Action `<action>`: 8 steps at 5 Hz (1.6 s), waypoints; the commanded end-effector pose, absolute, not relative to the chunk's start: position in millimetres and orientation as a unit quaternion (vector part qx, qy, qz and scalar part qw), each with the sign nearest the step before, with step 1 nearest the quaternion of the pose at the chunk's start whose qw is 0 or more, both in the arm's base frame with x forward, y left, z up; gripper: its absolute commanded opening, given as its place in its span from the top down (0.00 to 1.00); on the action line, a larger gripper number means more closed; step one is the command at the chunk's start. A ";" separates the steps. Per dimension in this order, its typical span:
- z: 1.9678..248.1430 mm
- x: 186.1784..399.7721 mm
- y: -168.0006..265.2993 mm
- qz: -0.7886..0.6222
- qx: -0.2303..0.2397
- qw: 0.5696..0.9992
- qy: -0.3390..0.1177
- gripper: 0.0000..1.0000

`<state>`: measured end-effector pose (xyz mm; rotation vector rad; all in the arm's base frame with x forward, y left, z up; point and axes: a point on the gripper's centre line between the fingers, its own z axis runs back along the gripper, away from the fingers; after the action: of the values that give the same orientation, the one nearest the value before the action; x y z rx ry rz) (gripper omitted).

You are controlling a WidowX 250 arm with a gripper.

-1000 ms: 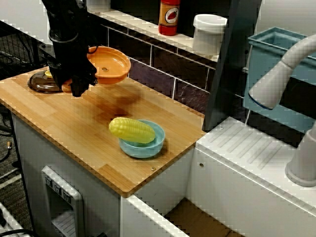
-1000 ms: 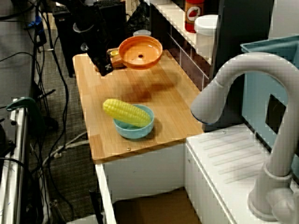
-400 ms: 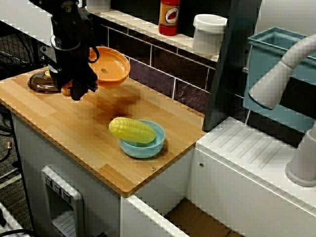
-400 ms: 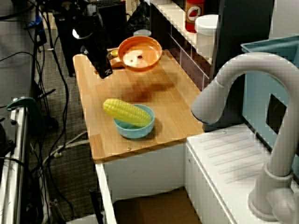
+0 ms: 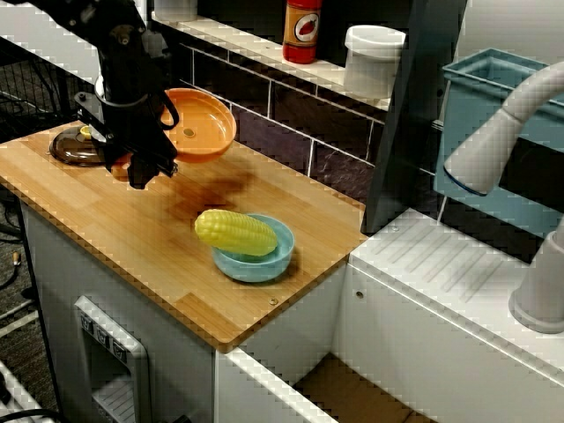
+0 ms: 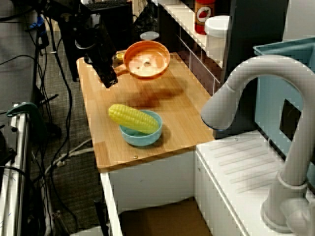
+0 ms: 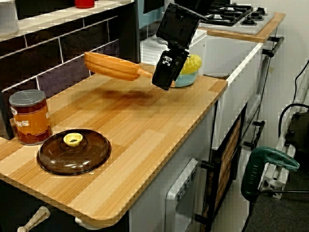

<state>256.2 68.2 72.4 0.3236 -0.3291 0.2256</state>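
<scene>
The black fingers (image 7: 165,70) are clenched on the short handle (image 7: 145,73) of an orange pan (image 7: 113,66), gripping it from above at a slant. The pan hangs in the air above the wooden bench (image 5: 132,229), clear of its surface and tilted a little, over the back part of the bench near the dark tiled wall (image 5: 291,110). In the view from the front its hollow faces up, and a soft shadow (image 5: 211,189) lies on the wood below it. Towards the front edge of the bench, well apart from the pan, a light blue bowl (image 5: 280,256) stands with a yellow corn cob (image 5: 233,231) lying across its rim. At the far end of the bench, a brown glass lid (image 7: 72,152) with a yellow knob lies flat. Just beside it stands a can (image 7: 29,117). On the shelf above the tiles stand a red bottle (image 5: 302,31) and a white container (image 5: 372,60).
</scene>
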 end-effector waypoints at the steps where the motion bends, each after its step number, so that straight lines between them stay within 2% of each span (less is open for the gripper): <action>1: 78.2 255.0 74.1 0.111 0.162 0.963 -0.185 1.00; 4: 77.5 255.1 90.0 0.035 0.065 0.987 -0.144 1.00; 7: 86.0 255.4 97.7 0.044 0.010 0.984 -0.170 1.00; 8: 86.8 253.8 97.8 0.042 0.006 0.984 -0.174 1.00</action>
<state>253.3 89.9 75.4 -0.0112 -0.3091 0.0922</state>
